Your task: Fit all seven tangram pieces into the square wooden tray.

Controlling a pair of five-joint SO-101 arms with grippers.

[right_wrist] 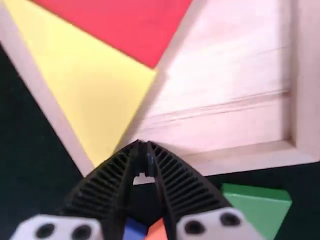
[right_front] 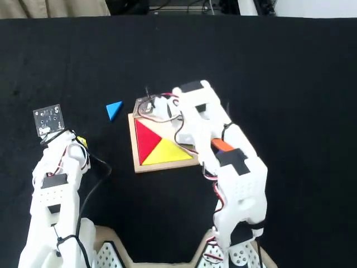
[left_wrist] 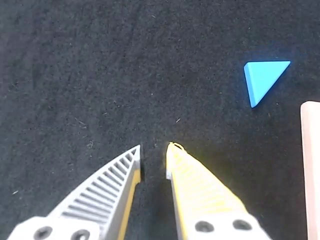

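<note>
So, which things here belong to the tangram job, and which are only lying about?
Job: wooden tray, red triangle, yellow triangle, blue triangle, green piece, orange piece.
Lying about: curtain, black table cloth.

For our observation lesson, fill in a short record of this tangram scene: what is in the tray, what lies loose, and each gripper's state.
Tray: square wooden tray on a black cloth, partly filled
In tray: red triangle and yellow triangle, meeting along one edge
Loose: blue triangle on the cloth, apart from the tray; green piece just outside the tray's rim
Left gripper: slightly open, empty, over the cloth
Right gripper: shut, tips at the tray's rim
</note>
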